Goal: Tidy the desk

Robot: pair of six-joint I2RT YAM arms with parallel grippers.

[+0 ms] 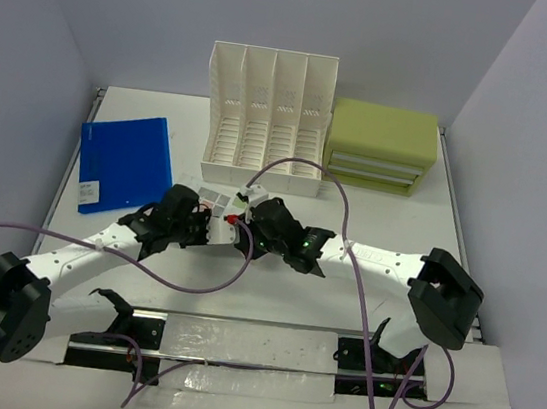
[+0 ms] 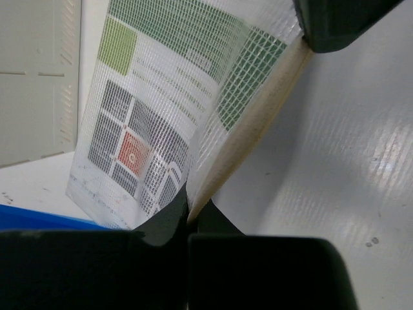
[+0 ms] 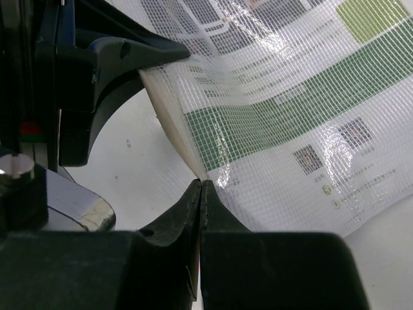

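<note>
Top external view shows the worktop (image 1: 403, 217) filling the scene, a wide white surface running from the arm bases to the back wall. At its back edge stand a white slotted file rack (image 1: 268, 113) and, just beside it to the right, a green drawer box (image 1: 382, 146). A blue folder (image 1: 126, 162) lies flat near the left edge, apart from the rack. At the centre, in front of the rack, both arms meet over a clear mesh pouch (image 1: 216, 199) with a printed sheet inside.

The left gripper (image 2: 190, 216) is pinched tight on one edge of the pouch, with no gap between its fingers. The right gripper (image 3: 200, 187) is likewise clamped on the same edge further along, so the pouch is lifted and bent between them.

Judging from this, the tidying is at an early-to-middle stage. The rack's slots look empty, the pouch is in hand but not yet filed, and the folder awaits a place.
</note>
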